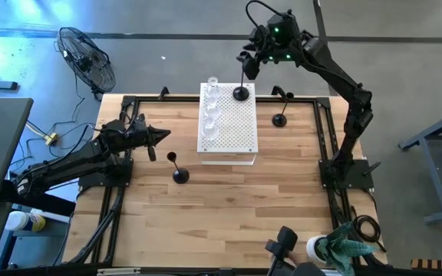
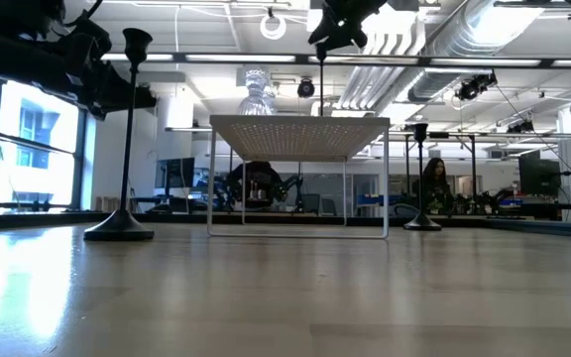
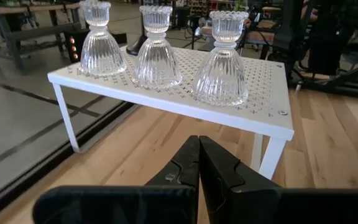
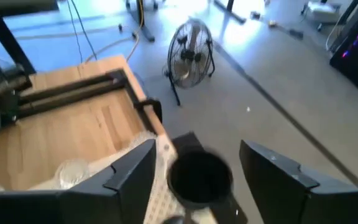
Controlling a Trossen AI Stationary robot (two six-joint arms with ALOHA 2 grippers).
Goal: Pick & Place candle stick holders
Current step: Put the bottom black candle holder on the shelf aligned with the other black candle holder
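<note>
black candle holder (image 1: 241,93) stands on far right corner of white board (image 1: 236,126), upper middle of high view | right gripper (image 1: 246,64) above it, fingers wide apart around its cup | three glass holders (image 1: 212,112) along board's left edge | two black holders (image 1: 179,173) on counter (image 1: 229,215) | left gripper (image 1: 163,136) closed, left of board | no readable writing

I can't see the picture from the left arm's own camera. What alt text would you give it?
Three clear glass candle holders stand in a row on a white perforated board raised on legs over a wooden table. The left pincer, shut and empty, points toward them from lower down, short of the board.
</note>
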